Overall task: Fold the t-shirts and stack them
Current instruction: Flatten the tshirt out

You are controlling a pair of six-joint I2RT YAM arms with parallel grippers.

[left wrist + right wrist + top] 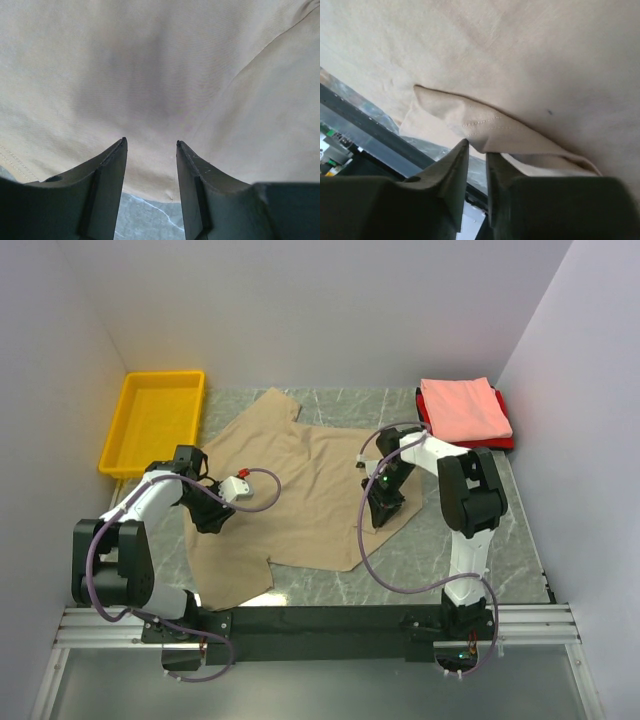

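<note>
A tan t-shirt [300, 480] lies spread on the marble table. My left gripper [212, 518] is over its left side; in the left wrist view it [150, 142] is open, with the tan cloth [160, 75] and its edge between the fingers, not gripped. My right gripper [385, 512] is at the shirt's right edge; in the right wrist view it [477, 145] is nearly closed on a raised fold of tan hem [485, 125]. A folded salmon pink t-shirt [462, 405] lies on a folded red t-shirt [495, 443] at the back right.
An empty yellow plastic bin [155, 420] stands at the back left. White walls close in three sides. The black rail [320, 620] with the arm bases runs along the near edge. Bare marble [470, 540] shows right of the tan shirt.
</note>
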